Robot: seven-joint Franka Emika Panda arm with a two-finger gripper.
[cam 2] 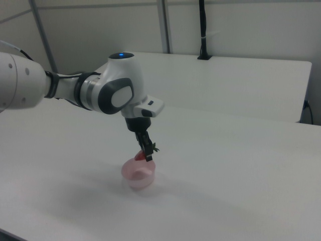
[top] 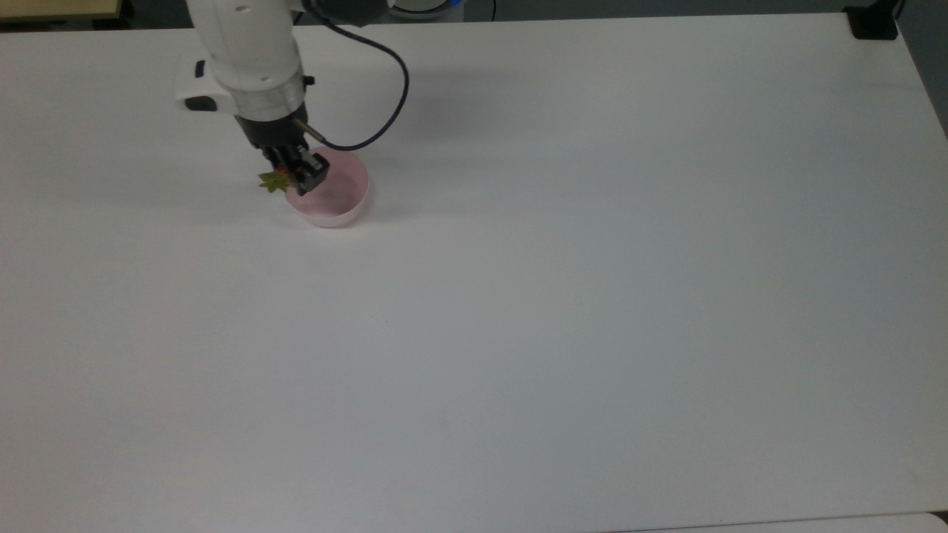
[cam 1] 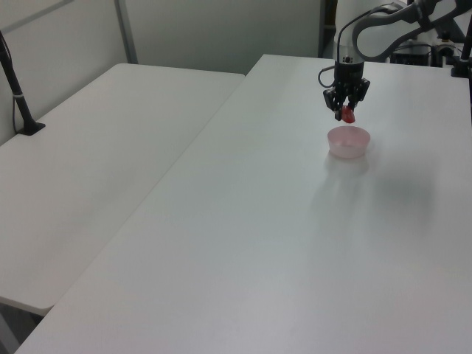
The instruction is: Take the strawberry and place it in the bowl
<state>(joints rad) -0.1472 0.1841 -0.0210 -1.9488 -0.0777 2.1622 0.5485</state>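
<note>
The claw [top: 302, 175] pinches the strawberry [cam 1: 347, 113] above the bowl [top: 337, 200], over its 9 o'clock rim in the top view. Released here, it might clip the rim and roll onto the worktop [top: 563, 296].

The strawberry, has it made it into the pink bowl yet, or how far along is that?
Not yet. The pick-up looks done: the gripper is shut on the strawberry and holds it clear of the table. In hand is the carry: the left view shows the fruit hanging just above the bowl, near its rim. What is left is to let go so it drops inside.
</note>
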